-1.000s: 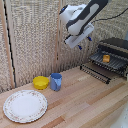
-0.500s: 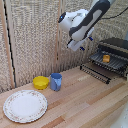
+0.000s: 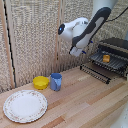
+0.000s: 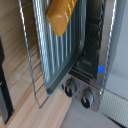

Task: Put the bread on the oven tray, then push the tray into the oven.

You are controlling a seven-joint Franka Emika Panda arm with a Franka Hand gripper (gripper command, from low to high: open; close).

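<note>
Clamp [image 3: 76, 51] is seen raised in the air, well apart from the wooden table [image 3: 85, 102], to the exterior view's left of the oven [image 3: 114, 56]. Fingers are open. Nothing is seen held. Bread [image 4: 61, 15] is lying on the oven pan [image 4: 62, 52], which sticks out of the oven front over the dropped door [image 3: 95, 73]. Two knobs [image 4: 80, 93] are seen in the wrist view. Blue cup [image 3: 56, 81], yellow bowl [image 3: 41, 82] and plate [image 3: 25, 105] are on the table.
</note>
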